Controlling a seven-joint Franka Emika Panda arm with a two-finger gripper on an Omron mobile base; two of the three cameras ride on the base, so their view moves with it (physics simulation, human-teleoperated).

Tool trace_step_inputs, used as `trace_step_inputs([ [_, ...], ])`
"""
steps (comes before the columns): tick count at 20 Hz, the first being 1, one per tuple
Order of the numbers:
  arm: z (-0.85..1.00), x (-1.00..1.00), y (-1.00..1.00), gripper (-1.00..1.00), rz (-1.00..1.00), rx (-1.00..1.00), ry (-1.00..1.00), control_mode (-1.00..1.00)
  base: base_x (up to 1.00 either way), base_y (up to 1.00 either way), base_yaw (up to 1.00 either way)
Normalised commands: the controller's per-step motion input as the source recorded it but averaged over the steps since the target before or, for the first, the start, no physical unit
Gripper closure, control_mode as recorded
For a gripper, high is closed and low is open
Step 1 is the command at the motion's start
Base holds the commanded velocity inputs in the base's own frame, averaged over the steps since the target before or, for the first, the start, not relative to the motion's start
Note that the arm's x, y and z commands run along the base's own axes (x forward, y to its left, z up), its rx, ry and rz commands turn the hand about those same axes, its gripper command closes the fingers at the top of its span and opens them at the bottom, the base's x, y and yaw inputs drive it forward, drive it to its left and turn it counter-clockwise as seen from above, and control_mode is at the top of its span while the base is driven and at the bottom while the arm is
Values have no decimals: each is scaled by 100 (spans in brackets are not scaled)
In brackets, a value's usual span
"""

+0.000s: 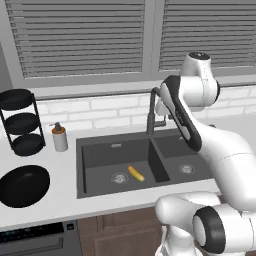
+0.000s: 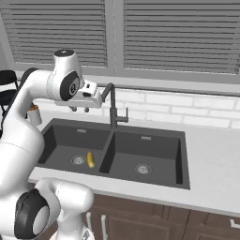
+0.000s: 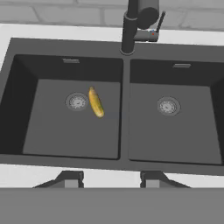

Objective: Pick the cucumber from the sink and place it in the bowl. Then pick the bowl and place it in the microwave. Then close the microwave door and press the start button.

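Two things could bite here, I reckon; the cucumber (image 3: pixel 96 102) is a stubby rounded thing lying flat on the floor of the sink's (image 1: pixel 95 145) left basin, just beside the round drain (image 3: pixel 77 101), so if the fingers (image 3: pixel 69 179) close off-centre or across its length it'll probably roll or squirt away; and the black tap (image 2: pixel 111 105) stands at the divider right next to the gripper (image 2: pixel 79 109), so a sloppy descent might clip it. Fingers look spread apart with nothing between them, hanging well above the sink.

On views: the left base camera has the black bowl (image 1: pixel 24 186) sitting on the worktop near its front left corner, plus a soap bottle (image 1: pixel 60 137) and a three-tier rack (image 1: pixel 21 122); the hand camera instead looks down at a forward slant and gives the cucumber's angle properly, slightly diagonal, which the base cameras only hint at.
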Motion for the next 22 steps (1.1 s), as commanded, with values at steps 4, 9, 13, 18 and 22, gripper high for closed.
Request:
trace_step_inputs([
  [4, 0, -5, 0, -100, 0, 0, -1, -100, 0, 0, 0],
  [9, -40, -21, 49, -100, 0, -3, 13, -100, 0, 0, 0],
  [13, -63, 16, 94, -100, -2, -14, 22, -100, 0, 0, 0],
  [18, -67, 39, 20, -100, 0, 0, 8, -100, 0, 0, 0],
  [22, -58, 32, 0, -100, 0, 0, 6, -100, 0, 0, 0],
])
